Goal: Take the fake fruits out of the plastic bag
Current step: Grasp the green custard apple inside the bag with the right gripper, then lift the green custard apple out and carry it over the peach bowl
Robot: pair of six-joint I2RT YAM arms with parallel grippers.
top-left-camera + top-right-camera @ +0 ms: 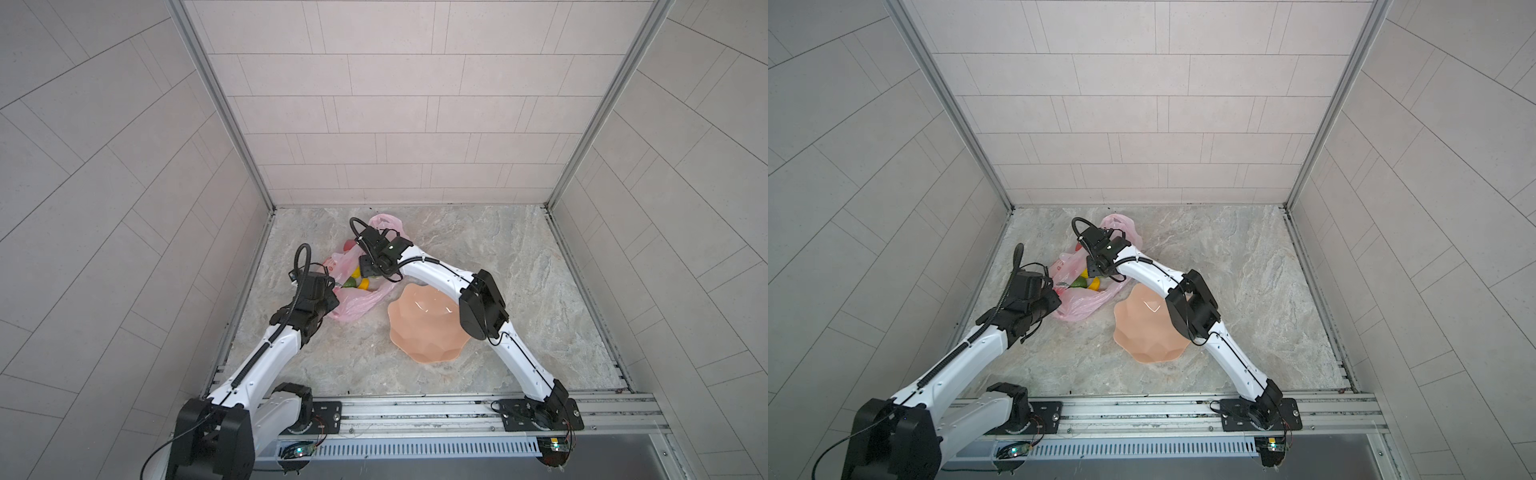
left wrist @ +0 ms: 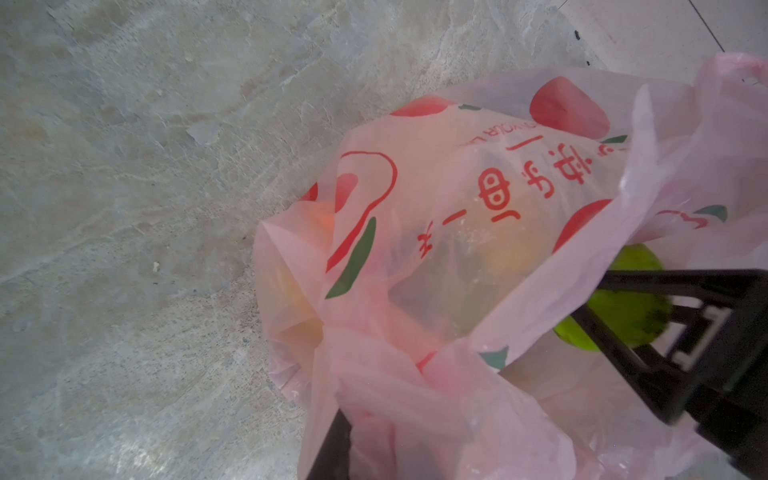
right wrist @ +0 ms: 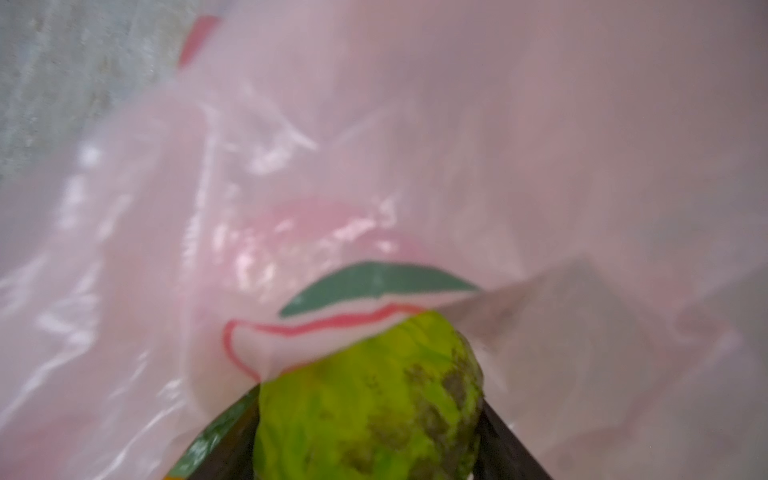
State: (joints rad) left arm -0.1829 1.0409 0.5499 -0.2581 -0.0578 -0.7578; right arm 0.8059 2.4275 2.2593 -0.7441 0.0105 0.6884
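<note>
We are seeing the plastic bag (image 1: 353, 307) lying on the back-left part of the table (image 1: 498, 270). Its left side is near the left frame rail (image 1: 245, 299), and one loop handle (image 1: 388, 220) is pointing toward the back wall (image 1: 395, 104).

The left gripper (image 1: 334, 287) is sitting at the bag's near-left rim. Its jaws are narrow and are pinching a fold of the film, which is bunching over one black finger (image 2: 332, 440) in the left wrist view.

The right gripper (image 3: 370, 399) is hanging inside the bag's mouth with its jaws wide. The green ball (image 3: 365, 374) is sitting between them with both fingers against its sides, and pink film is crowding close around it. In both top views a yellow fruit (image 1: 364, 284) is lying just beside that ball, also inside the bag.

The peach scalloped dish (image 1: 415, 355) is standing just beside the bag's near-right corner, and the right arm's elbow (image 1: 482, 307) is hanging over its right rim.

Bare surface is stretching from the dish to the right frame rail (image 1: 582, 299) and forward to the front rail (image 1: 415, 409). The table is showing a grey-beige marble pattern, and pale tiled panels are closing it in on three sides.
</note>
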